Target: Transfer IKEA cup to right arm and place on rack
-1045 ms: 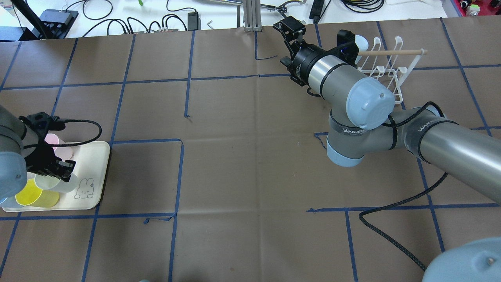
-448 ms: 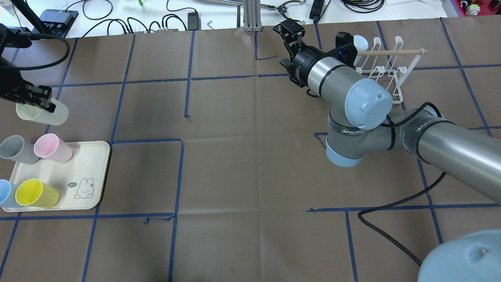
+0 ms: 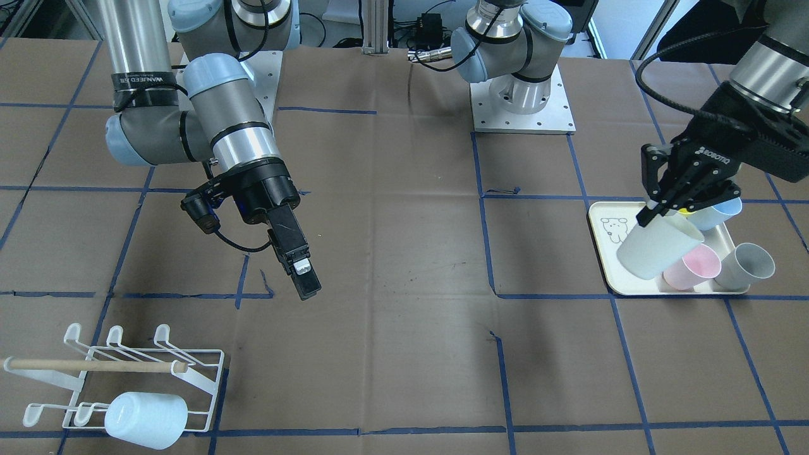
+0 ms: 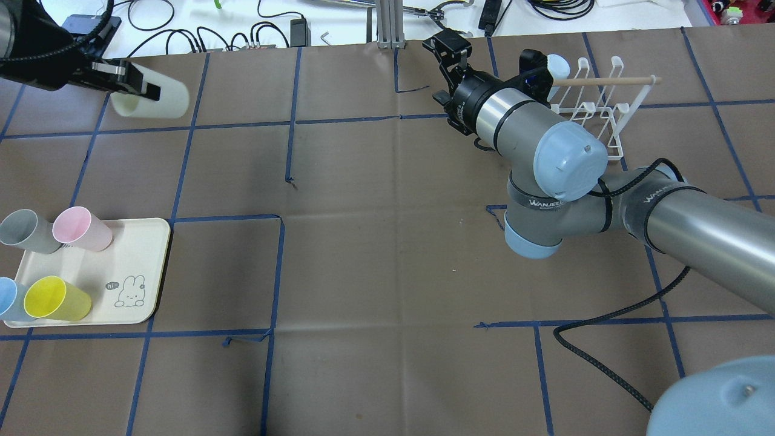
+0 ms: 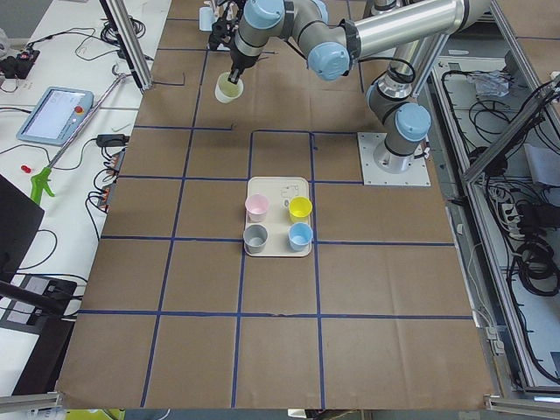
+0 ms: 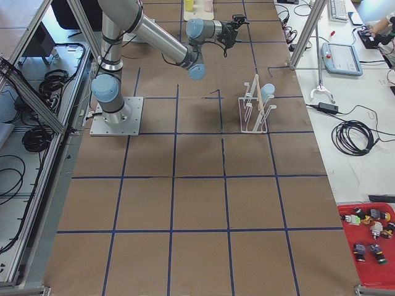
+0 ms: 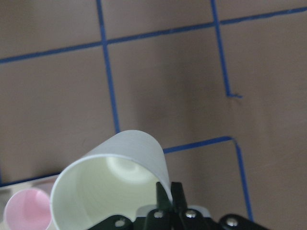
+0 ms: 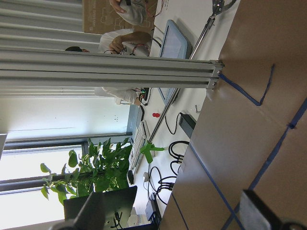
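My left gripper (image 4: 138,85) is shut on the rim of a pale cream cup (image 4: 154,98) and holds it tilted, high above the table's far left. In the front view that gripper (image 3: 667,212) and cup (image 3: 657,249) overlap the tray. The left wrist view looks into the cup (image 7: 112,184), with one finger inside its rim. My right gripper (image 4: 447,45) is open and empty, hanging above the table near the white wire rack (image 4: 596,108). The rack (image 3: 126,373) carries a pale blue cup (image 3: 145,420) under its wooden dowel (image 3: 95,364).
A cream tray with a bear drawing (image 4: 145,266) holds a grey cup (image 4: 24,231), a pink cup (image 4: 82,229), a yellow cup (image 4: 56,299) and a blue cup (image 4: 7,300). An aluminium post (image 4: 387,24) and cables lie past the far edge.
My left gripper has lifted the pale cream cup off the tray and carried it up and toward the far side, then rightward. The right arm has barely moved.
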`<act>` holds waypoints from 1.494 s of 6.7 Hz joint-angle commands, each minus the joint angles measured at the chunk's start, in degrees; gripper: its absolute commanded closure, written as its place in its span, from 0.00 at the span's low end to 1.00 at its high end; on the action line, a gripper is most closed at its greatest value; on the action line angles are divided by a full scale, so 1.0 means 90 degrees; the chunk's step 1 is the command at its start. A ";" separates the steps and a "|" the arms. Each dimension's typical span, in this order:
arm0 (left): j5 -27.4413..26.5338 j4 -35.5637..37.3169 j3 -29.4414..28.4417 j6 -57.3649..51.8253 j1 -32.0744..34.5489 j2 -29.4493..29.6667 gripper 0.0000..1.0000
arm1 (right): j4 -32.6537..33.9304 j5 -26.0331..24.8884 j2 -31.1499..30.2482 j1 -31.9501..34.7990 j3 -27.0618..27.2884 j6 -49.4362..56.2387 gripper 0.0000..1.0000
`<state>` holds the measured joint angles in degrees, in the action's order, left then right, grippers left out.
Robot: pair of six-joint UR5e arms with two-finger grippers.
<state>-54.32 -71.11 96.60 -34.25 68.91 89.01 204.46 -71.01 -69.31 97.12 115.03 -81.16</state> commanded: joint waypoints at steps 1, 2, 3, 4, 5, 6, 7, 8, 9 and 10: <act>0.2055 0.0866 0.0407 -0.0022 0.0271 0.0022 1.00 | 0.0036 0.0039 -0.0004 0.0000 0.0002 0.0014 0.00; 0.2516 0.1934 0.0922 -0.0003 0.0592 0.0119 1.00 | -0.0031 0.0029 -0.0062 0.0010 0.0012 0.0014 0.00; 0.2801 0.3191 0.1546 0.0007 0.0828 0.0245 1.00 | -0.0042 -0.0019 -0.0082 0.0029 0.0148 0.0004 0.00; 0.3074 0.4335 0.2006 0.0268 0.0965 0.0479 1.00 | 0.0036 -0.0020 -0.0256 0.0136 0.0565 -0.0006 0.00; 0.3096 0.5642 0.2166 0.0386 0.1208 0.0926 1.00 | -0.0031 -0.0020 -0.0809 0.0175 0.1043 -0.0015 0.00; 0.3048 0.7163 0.2206 0.1238 0.1655 0.1520 1.00 | -0.0061 -0.0020 -0.1355 0.0176 0.1347 -0.0073 0.00; 0.2941 0.9509 0.2226 0.3132 0.1805 0.2038 1.00 | -0.0061 -0.0010 -0.1632 0.0176 0.1514 -0.0093 0.00; 0.2950 1.0741 0.2284 0.4089 0.1864 0.2391 1.00 | -0.0052 -0.0010 -0.1663 0.0185 0.1574 -0.0219 0.00; 0.2950 1.0801 0.2400 0.4127 0.1962 0.2414 0.99 | -0.0051 0.0009 -0.1596 0.0263 0.1575 -0.0656 0.00; 0.2931 1.0918 0.2614 0.4137 0.2127 0.2347 0.99 | -0.0051 0.0019 -0.1566 0.0293 0.1546 -0.0786 0.00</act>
<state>-27.79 24.25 118.27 1.35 86.52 110.00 203.99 -70.96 -83.64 99.33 129.00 -86.03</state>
